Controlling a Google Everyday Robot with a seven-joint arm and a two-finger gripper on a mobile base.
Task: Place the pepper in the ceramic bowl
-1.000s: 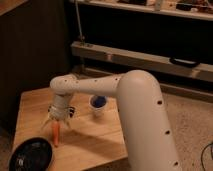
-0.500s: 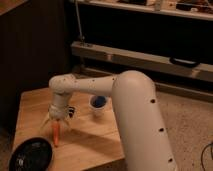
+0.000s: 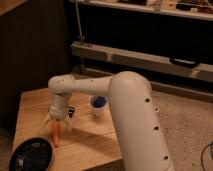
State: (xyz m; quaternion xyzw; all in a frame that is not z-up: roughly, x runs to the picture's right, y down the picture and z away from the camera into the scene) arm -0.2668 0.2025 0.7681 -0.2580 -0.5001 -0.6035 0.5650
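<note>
jaws hang low over the wooden surface [image 3: 30, 107], but i cannot tell whether they pinch the pepper [image 3: 56, 135] or only stand about its upper end. the gripper [image 3: 57, 120] points down at a slant, and the orange pepper reaches out below it, tip toward the front edge. that slanted pose suits a grasp from above, so the slim thing could hang clear when carried. near the front left corner lies the ceramic bowl [image 3: 30, 142], as i take the dark round dish to be, probably a short swing away. a white cup [image 3: 95, 111] with a blue inside stands behind and to the right, and a small dark object [image 3: 71, 111] sits just beside the gripper, both likely off that path.
</note>
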